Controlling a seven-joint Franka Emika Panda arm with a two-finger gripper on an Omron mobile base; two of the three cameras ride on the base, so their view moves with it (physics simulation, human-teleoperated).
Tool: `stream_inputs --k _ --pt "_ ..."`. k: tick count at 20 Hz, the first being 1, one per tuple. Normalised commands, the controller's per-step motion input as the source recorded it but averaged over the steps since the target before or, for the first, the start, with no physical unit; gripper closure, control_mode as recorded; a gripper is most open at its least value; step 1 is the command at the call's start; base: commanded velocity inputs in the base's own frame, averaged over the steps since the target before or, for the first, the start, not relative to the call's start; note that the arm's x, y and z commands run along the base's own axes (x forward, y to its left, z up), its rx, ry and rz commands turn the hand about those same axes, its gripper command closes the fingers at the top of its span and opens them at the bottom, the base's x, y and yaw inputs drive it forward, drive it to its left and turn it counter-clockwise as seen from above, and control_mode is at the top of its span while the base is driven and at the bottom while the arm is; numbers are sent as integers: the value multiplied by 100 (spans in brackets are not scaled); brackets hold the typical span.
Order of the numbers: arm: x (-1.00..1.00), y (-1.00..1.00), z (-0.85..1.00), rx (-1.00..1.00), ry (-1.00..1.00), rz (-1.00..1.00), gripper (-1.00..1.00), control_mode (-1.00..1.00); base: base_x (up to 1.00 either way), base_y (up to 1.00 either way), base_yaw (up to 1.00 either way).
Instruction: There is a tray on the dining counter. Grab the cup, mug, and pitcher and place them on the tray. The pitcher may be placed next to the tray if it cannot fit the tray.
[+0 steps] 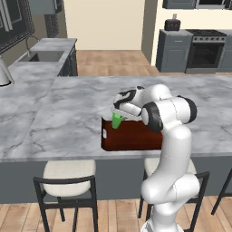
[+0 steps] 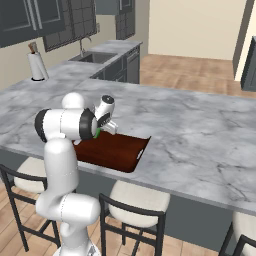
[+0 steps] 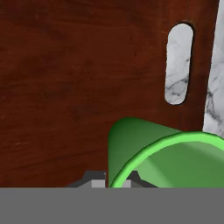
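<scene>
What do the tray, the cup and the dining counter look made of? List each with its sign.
Tray: looks like dark reddish-brown wood, smooth; faint grain streaks.
Cup: probably plastic, bright green, even colour with a soft sheen; glazed ceramic is possible.
Dining counter: looks like polished marble, grey-white with darker veins.

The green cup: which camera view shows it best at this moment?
The hand view: the green cup is large there, rim and wall clear, above the tray, with the claw shut on its wall. In the left base view it is a small green wedge under the hand. The right base view gives a green sliver behind the arm.
</scene>
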Motion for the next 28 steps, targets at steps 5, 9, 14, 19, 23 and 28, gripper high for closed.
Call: stream_inputs --k 5,9,14,19,23,28 --pt "2 7 -20 0 0 0 100 -100 0 0 0" --pt "0 13 -39 0 0 0 100 -100 0 0 0" --pt "0 23 -43 0 0 0 -100 -100 0 0 0" --pt "-7 22 -7 -3 -3 0 -100 -100 0 0 0" --pt "-33 4 0 -2 -4 0 -100 -100 0 0 0" --pt "-50 -23 0 0 -6 2 -100 -100 0 0 0"
